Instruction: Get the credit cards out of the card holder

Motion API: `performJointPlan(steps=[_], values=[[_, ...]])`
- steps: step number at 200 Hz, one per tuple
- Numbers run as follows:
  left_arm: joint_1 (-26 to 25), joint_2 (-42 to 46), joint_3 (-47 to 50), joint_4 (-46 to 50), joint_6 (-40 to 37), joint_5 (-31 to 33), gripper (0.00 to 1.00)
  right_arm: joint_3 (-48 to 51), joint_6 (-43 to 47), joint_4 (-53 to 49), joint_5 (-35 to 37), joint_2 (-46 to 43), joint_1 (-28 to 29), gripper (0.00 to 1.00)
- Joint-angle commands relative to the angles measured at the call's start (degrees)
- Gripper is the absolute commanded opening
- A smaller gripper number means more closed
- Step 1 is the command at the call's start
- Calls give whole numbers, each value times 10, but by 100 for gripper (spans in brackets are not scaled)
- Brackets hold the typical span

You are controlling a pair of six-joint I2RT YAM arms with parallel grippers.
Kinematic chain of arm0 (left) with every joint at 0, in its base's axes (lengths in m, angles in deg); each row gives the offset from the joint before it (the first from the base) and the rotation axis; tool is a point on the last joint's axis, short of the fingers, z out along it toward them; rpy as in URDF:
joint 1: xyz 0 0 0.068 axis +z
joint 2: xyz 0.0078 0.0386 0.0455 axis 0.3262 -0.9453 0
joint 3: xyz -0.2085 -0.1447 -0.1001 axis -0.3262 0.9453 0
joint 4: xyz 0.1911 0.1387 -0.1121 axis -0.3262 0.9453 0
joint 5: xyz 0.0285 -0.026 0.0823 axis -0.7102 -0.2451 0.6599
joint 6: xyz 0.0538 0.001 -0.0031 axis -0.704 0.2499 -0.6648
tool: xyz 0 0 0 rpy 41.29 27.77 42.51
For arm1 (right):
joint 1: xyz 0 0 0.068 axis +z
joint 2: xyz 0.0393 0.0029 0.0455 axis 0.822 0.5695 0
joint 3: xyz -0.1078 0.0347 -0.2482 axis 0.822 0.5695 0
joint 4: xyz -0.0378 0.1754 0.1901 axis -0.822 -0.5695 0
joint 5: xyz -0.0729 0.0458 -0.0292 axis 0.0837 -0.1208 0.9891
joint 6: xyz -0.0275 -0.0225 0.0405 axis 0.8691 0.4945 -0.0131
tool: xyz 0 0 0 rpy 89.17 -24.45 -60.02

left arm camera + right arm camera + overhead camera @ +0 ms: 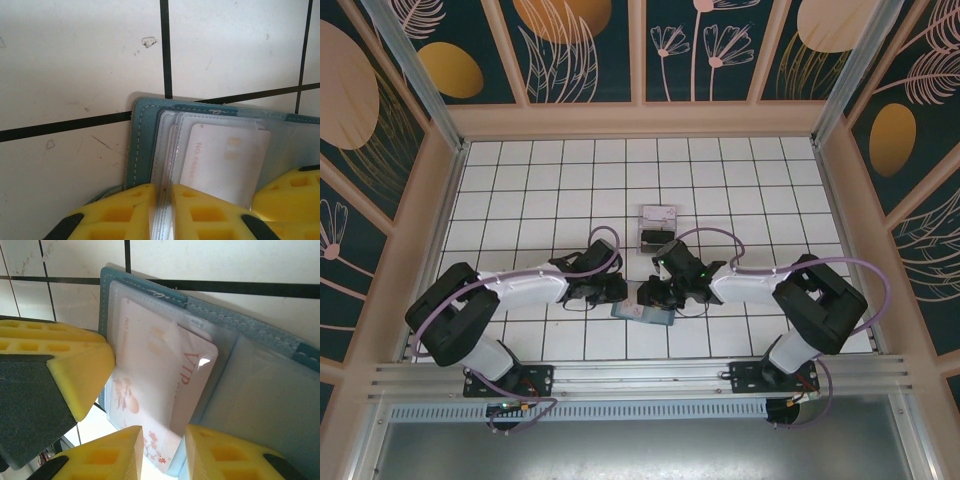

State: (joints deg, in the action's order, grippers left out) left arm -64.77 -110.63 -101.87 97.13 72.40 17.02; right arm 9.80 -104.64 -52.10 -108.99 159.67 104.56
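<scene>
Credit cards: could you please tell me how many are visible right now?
1 for sure: a pale card in the card holder's clear sleeve, between the right gripper's fingertips. More may hide in other sleeves.

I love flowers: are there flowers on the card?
Yes, pink blossoms are printed on the card inside the wallet.

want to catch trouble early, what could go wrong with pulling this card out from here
The pale card sits under a clear sleeve of the card holder; the right claw, astride its corner, may tug sleeve and holder along instead of the card alone. The left claw pins only thin sleeve edges, so the holder could slip free and lift.
</scene>
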Motion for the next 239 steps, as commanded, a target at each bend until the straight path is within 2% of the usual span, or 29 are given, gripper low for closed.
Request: performJointPlan(steps=[1, 43, 148, 239], values=[[-3, -15, 30, 25, 13, -23, 18, 8, -3, 15, 1, 6, -6, 29], [-4, -5, 48, 17, 26, -23, 18, 16, 1, 15, -2, -4, -7, 30], [-14, -10, 51, 12, 44, -25, 18, 59, -32, 167, -78, -16, -30, 29], [-23, 30, 84, 3, 85, -14, 18, 19, 5, 166, -131, 28, -52, 28]])
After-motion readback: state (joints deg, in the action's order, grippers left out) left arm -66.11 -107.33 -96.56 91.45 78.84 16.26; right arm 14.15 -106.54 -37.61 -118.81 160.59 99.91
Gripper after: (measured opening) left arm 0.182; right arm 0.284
